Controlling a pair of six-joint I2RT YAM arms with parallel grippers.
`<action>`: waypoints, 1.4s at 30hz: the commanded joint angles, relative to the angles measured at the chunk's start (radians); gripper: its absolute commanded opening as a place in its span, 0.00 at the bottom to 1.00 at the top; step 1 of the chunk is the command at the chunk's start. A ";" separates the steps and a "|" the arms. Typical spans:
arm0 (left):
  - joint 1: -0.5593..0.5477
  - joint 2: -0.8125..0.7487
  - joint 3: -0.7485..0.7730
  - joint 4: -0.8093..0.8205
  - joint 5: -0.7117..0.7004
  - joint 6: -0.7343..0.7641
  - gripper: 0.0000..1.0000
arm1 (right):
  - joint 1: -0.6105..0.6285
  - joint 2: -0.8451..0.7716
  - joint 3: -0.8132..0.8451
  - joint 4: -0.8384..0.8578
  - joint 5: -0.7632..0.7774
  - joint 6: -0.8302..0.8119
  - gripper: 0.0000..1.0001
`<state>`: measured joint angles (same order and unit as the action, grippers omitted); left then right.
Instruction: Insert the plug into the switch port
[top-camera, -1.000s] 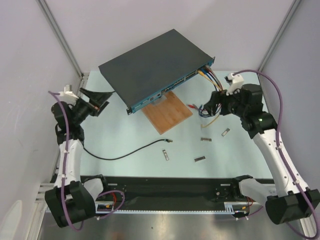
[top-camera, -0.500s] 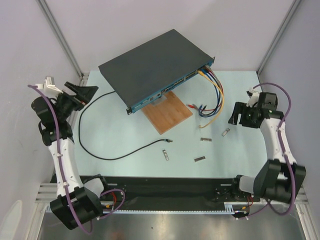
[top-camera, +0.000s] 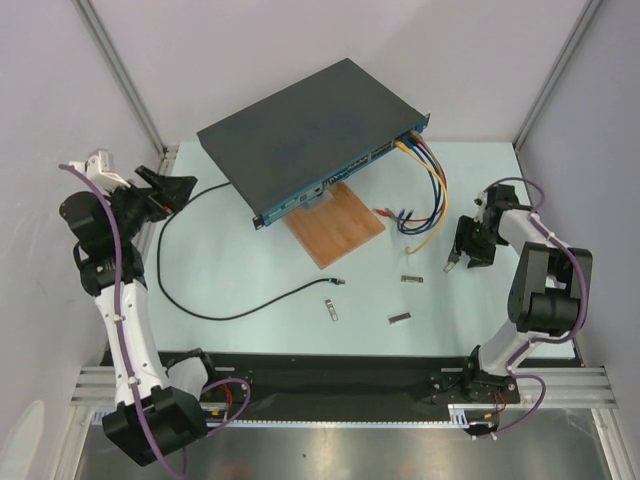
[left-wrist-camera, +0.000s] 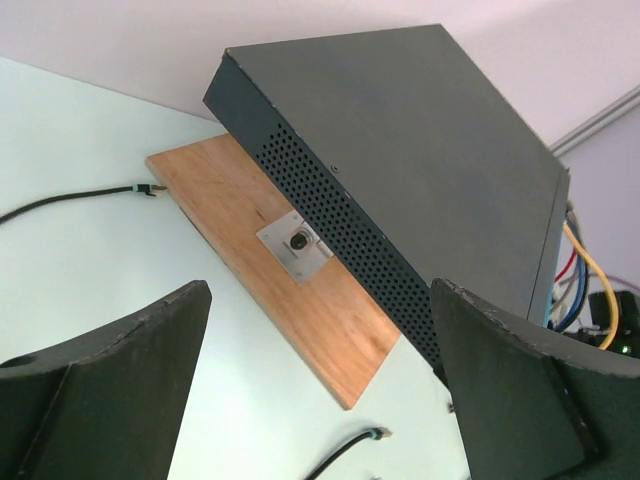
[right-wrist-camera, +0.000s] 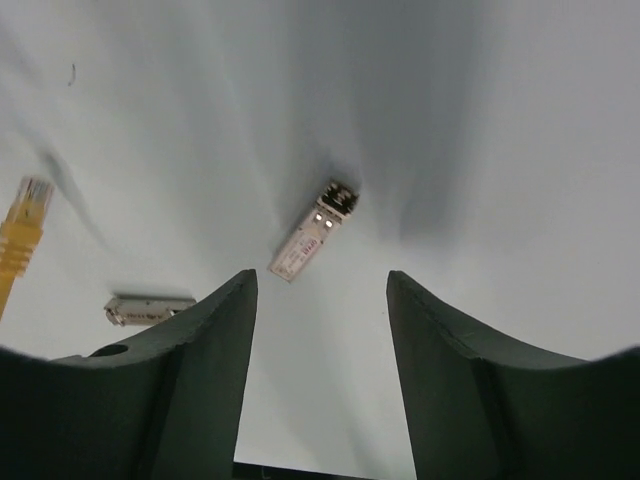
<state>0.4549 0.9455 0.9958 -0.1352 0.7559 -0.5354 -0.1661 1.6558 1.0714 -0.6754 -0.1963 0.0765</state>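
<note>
plug (top-camera: 338, 282) lying flat, tip pointing right, left jaws wide, empty, right jaws half-open, empty

Plug (top-camera: 339, 282) on table (top-camera: 250, 255) before board (top-camera: 345, 225)

the box (top-camera: 300, 125) looks like dark-grey painted metal with a matt, even finish, and its side wall (left-wrist-camera: 340, 215) is punched with fine holes. the board (left-wrist-camera: 330, 330) is pale bare wood with visible grain and carries a small plate (left-wrist-camera: 292, 248) of dull brushed metal. the table (top-camera: 250, 250) is smooth, pale green and faintly shiny. the black cable (top-camera: 240, 317) has a matt sheath. a small stick (right-wrist-camera: 312, 230) is bright bare metal. the yellow cable end (right-wrist-camera: 22, 235) has a clear glossy plastic tip. the fingers (left-wrist-camera: 110, 380) of the left gripper (left-wrist-camera: 320, 300) look like dark, matt, slightly grainy plastic.
</note>
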 joint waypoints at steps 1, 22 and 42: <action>-0.027 -0.027 0.069 -0.021 -0.029 0.113 0.96 | 0.025 0.050 0.061 0.043 0.073 0.098 0.59; -0.231 -0.027 0.178 -0.095 -0.161 0.353 0.95 | 0.083 0.274 0.196 -0.111 0.107 0.154 0.43; -0.354 0.045 0.311 -0.090 -0.069 0.371 0.94 | -0.002 0.187 0.213 -0.095 -0.201 0.076 0.00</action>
<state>0.1242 0.9821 1.2354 -0.2512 0.5922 -0.1749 -0.1139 1.9160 1.2785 -0.8074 -0.2005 0.1947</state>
